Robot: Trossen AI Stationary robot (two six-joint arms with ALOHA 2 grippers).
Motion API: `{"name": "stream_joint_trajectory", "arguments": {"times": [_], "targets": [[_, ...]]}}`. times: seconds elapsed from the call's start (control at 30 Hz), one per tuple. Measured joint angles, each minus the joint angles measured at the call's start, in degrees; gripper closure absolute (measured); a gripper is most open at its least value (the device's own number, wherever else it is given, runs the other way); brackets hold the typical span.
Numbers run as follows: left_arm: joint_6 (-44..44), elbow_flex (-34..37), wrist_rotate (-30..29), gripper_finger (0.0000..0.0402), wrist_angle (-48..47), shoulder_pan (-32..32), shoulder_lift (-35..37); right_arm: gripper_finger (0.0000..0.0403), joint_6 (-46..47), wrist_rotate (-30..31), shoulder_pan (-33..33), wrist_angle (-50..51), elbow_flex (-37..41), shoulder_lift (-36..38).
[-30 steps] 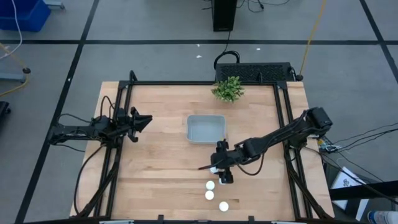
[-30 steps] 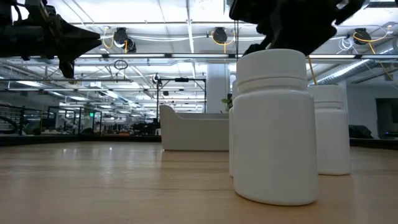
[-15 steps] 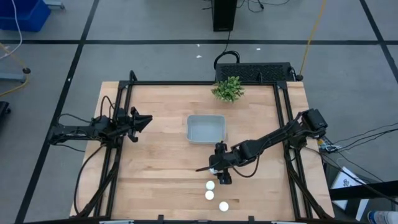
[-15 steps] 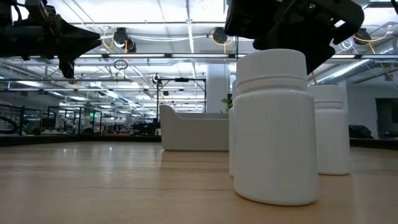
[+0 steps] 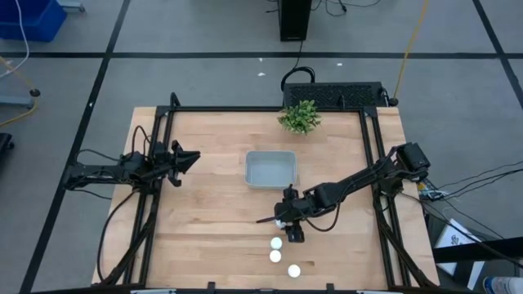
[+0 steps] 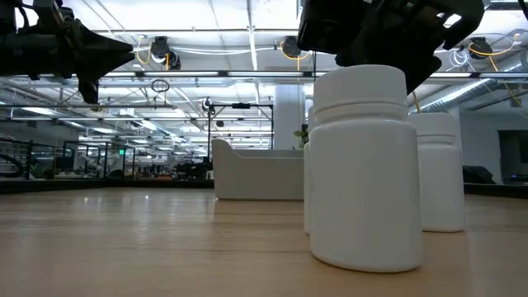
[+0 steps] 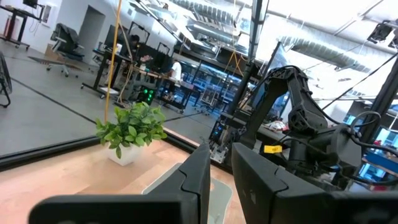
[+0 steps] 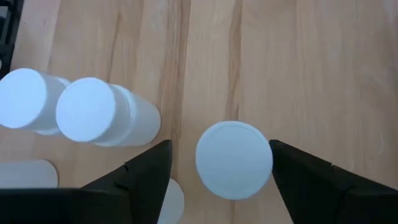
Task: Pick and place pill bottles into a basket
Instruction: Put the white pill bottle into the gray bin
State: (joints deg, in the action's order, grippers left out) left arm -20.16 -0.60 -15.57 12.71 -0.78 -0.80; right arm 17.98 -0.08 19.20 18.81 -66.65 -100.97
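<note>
A pill bottle (image 8: 234, 160) is shown upright on the table (image 5: 204, 237), its round white cap seen between the two dark fingers (image 8: 142, 176) of the right gripper (image 8: 217, 171), which is spread wide and grasps nothing. In the high view this bottle is mostly hidden beneath the right gripper (image 5: 288, 226), in front of the basket (image 5: 270, 168) and apart from it. Whether the fingers are yet level with the bottle's body cannot be told.

Three risks may be judged. If the fingers are closed while off-centre, the bottle may be pushed aside or tipped. If closure is made too high, only the cap would be pinched and the bottle could slip. Two neighbouring bottles (image 8: 102, 112) stand close beside one finger, and could be knocked over if the gripper is shifted toward them.

Three further bottles (image 5: 277, 243) are seen in the high view, in a loose line toward the table's front edge. In the low view a near bottle (image 6: 361, 169) fills much of the field.

The path from bottle to basket appears unobstructed. A small green plant (image 5: 299, 117) stands behind the basket, well apart. The left gripper (image 5: 186, 158) is held idle over the table's left side, its fingers nearly closed and empty.
</note>
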Motion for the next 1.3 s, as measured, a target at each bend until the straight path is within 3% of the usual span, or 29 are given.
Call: {"name": "stream_joint_trajectory", "arguments": {"times": [0.43,0.87,1.3], "targets": [[0.1,0.0,0.0,0.033,0.5,0.0,0.0,0.0246,-1.1,0.0,0.0,1.0,0.0,0.1],[0.5,0.0,0.0,0.033,0.4,0.0,0.0,0.0249,-2.6,0.1,-0.9,-0.1,0.0,0.5],[0.5,0.0,0.0,0.033,0.3,0.0,0.0,0.0247,-5.4,4.8,-2.7,0.5,0.0,10.2]]}}
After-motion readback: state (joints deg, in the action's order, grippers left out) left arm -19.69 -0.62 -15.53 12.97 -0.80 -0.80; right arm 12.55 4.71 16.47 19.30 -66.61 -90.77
